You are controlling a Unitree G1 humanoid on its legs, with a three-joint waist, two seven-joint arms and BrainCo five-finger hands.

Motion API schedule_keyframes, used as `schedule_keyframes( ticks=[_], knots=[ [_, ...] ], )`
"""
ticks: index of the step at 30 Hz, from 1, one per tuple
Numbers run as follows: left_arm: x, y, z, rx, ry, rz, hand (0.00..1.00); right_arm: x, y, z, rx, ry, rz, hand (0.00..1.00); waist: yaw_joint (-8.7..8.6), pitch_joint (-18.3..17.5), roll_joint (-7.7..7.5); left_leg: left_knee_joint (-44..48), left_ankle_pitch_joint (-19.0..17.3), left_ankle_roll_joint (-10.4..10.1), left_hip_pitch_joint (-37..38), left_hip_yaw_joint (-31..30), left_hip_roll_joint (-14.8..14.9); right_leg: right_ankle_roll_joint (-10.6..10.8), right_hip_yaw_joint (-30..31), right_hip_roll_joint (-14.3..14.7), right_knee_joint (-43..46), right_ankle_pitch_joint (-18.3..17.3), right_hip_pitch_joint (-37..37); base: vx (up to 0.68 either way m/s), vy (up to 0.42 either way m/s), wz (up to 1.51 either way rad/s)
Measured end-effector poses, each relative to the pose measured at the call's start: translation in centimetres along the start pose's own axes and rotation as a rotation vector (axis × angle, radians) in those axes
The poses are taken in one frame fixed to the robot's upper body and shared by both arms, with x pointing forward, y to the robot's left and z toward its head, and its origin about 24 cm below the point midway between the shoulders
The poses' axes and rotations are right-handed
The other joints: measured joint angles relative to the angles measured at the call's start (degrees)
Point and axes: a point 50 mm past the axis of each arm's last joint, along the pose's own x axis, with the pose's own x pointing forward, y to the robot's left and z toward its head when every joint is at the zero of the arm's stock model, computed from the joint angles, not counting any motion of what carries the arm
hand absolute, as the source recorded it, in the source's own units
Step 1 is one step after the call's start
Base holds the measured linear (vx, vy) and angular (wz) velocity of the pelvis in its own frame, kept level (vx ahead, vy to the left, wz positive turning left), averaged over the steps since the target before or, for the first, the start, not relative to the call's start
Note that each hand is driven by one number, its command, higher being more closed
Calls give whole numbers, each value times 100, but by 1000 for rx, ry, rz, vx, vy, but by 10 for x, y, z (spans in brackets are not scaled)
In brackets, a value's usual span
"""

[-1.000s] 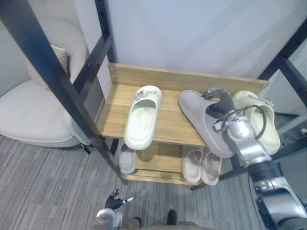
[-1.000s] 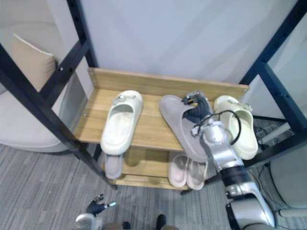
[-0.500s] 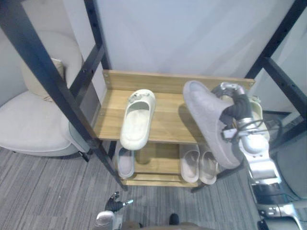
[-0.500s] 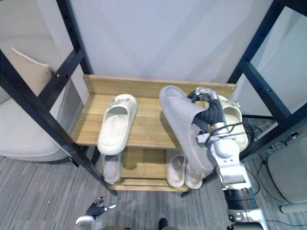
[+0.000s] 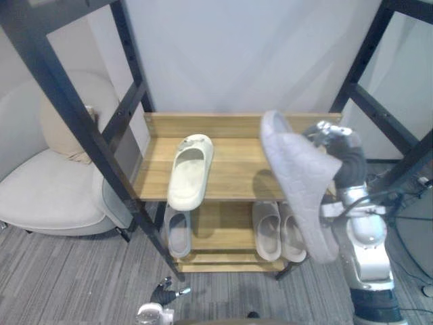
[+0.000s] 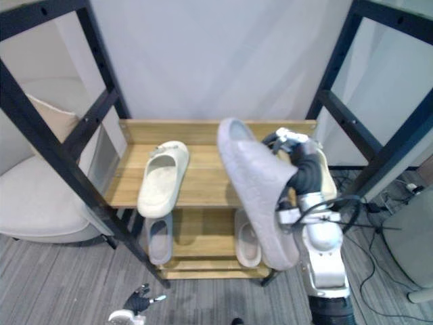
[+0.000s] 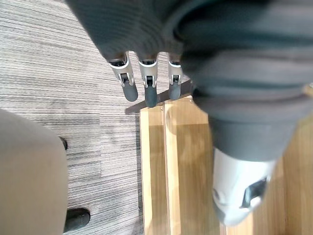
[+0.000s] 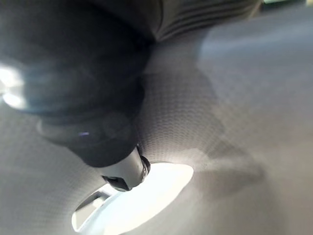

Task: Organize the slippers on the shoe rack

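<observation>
I've got my right hand (image 5: 342,154) clenched round the grey slipper (image 5: 301,183) over the shoe rack (image 5: 230,125), hiding its right end. The cream slipper (image 5: 189,172) lies on top, and my left hand (image 7: 146,81) fingers are relaxed.

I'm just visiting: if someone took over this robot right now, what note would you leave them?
Right hand: shut on the grey slipper, held in the air before the shoe rack.
Left hand: open, idle, low by the floor.
Top shelf: a cream slipper.
Lower shelf: a pale grey slipper and a beige pair.
Left: set the held slipper down, probably beside its lower-shelf mate.
</observation>
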Motion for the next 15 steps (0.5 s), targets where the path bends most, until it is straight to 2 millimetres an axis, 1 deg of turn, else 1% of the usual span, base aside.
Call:
schedule_keyframes(
  ticks=[1,3,4,5,6,8,9,10,11,12,13,14,15],
  knots=[
    [0,0,0,1,-1,0,0,-1,2,-1,8,4,9,100,0,0,0,0,2,1,1,-3,-1,0,-3,-1,0,0,3,-22,-4,7],
    [0,0,0,6,-9,-2,0,-5,20,-7,84,33,101,100,2,-2,3,0,11,4,28,-37,-4,0,-37,-6,1,-1,47,-24,-6,7],
    [0,0,0,7,-9,-3,0,-5,22,-8,89,36,113,100,2,-2,4,0,12,4,32,-40,-4,-2,-41,-6,3,-2,54,-22,-8,7],
    [0,-1,0,19,-8,-7,0,-7,35,-10,112,52,188,100,7,2,8,2,13,3,75,-62,-4,-12,-85,-9,11,-13,106,-21,-9,6],
    [0,-1,1,22,-8,-8,0,-7,39,-11,118,58,213,100,16,3,10,3,12,3,70,-68,-4,-20,-94,-9,23,-26,116,-56,-14,9],
    [1,-2,4,47,-19,-19,0,-14,63,-16,156,98,350,100,51,31,11,153,-15,-1,-60,-177,-3,-39,-172,-25,346,-198,-15,-80,-20,27],
    [2,-3,6,51,-25,-21,0,-16,70,-18,169,112,385,100,93,56,11,326,-72,-4,-222,-220,0,-52,-236,-37,525,-283,-150,-99,-26,41],
    [4,-4,13,57,-44,-25,0,-19,77,-20,177,128,426,100,196,144,29,640,-179,-20,-495,-288,11,-61,-302,-37,781,-381,-347,-99,-21,29],
    [5,-4,16,59,-55,-26,0,-19,79,-21,173,131,442,100,236,213,40,771,-216,-26,-591,-319,14,-69,-314,-35,894,-421,-424,-132,-25,37],
    [8,-5,28,69,-83,-29,0,-17,83,-24,159,137,483,100,303,459,67,1173,-313,-46,-885,-410,16,-96,-420,-55,1302,-564,-684,-132,-19,29],
    [9,-5,30,70,-90,-29,0,-15,85,-26,148,138,497,100,309,521,67,1301,-344,-60,-1001,-435,13,-92,-438,-66,1451,-610,-787,-243,-28,40],
    [12,-4,44,73,-123,-28,0,-8,88,-31,71,140,541,100,338,753,71,1773,-438,-81,-1459,-518,-7,-123,-503,-114,2006,-784,-1269,-179,-17,26],
    [13,-4,48,74,-134,-28,0,-6,88,-32,48,137,550,100,350,824,72,1876,-455,-85,-1573,-532,-11,-138,-526,-130,2123,-818,-1388,-268,-31,29]
  ],
)
